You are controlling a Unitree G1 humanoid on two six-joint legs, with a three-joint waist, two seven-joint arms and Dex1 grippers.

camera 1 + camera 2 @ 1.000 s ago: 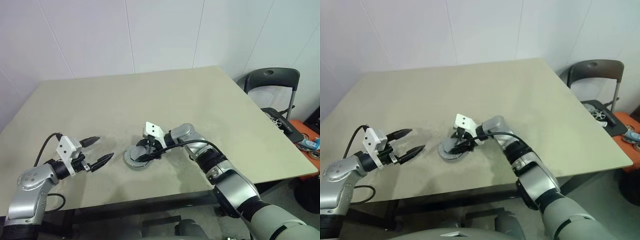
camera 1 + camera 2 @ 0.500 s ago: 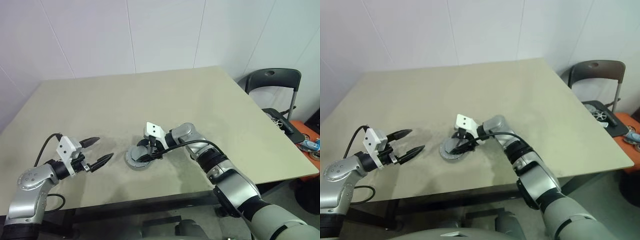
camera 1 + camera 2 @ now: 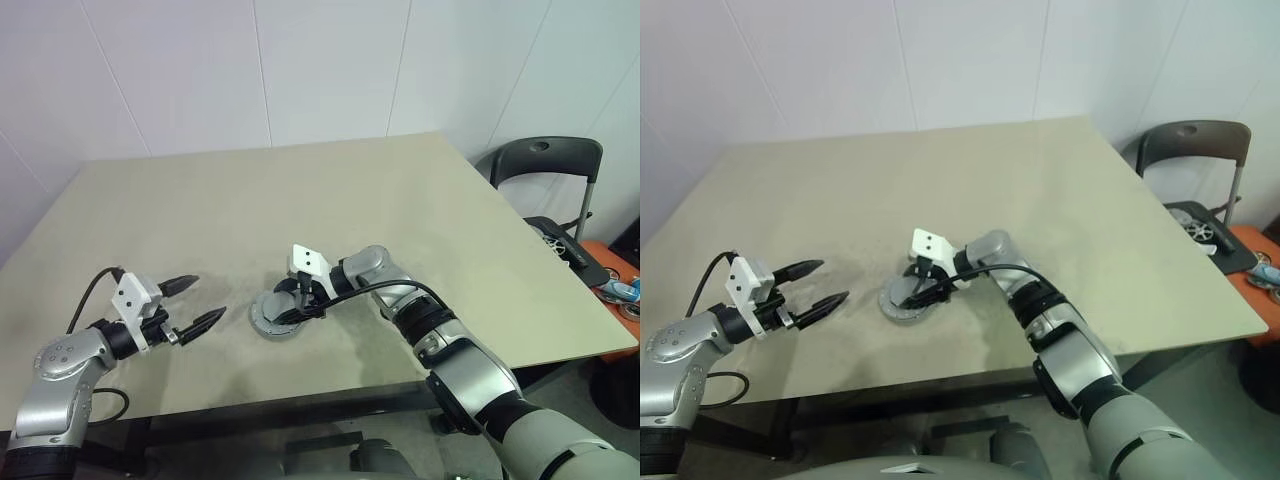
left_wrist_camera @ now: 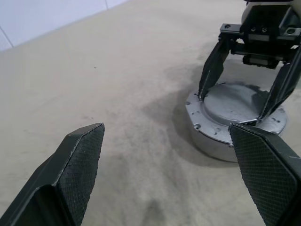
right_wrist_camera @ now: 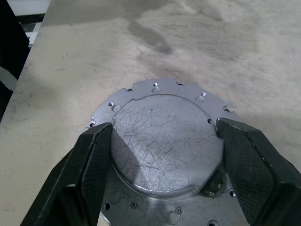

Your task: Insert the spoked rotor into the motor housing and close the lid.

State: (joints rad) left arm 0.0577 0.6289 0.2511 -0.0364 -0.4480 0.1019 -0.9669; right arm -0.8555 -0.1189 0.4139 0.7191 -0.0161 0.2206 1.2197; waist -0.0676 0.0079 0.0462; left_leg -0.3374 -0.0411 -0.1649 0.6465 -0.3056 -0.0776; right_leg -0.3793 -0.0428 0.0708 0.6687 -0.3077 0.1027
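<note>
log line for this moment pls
lid seated on motor housing | right pincer straddles lid, fingers at its edge | left pincer open, off to the side

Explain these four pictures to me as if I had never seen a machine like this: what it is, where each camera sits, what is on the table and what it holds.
This is a humanoid robot with two arms, each ending in two black fingers. The two wide pictures come from cameras in its head, looking down over a beige table. The other two come from cameras on its wrists, looking along each arm's fingers.

One round grey metal assembly lies on the table: the lid, a notched disc, sitting on top of the motor housing.

The right gripper reaches down over it, one finger on each side of the lid's raised centre; whether it squeezes it I cannot tell. The left gripper hovers open beside it, holding nothing.
</note>
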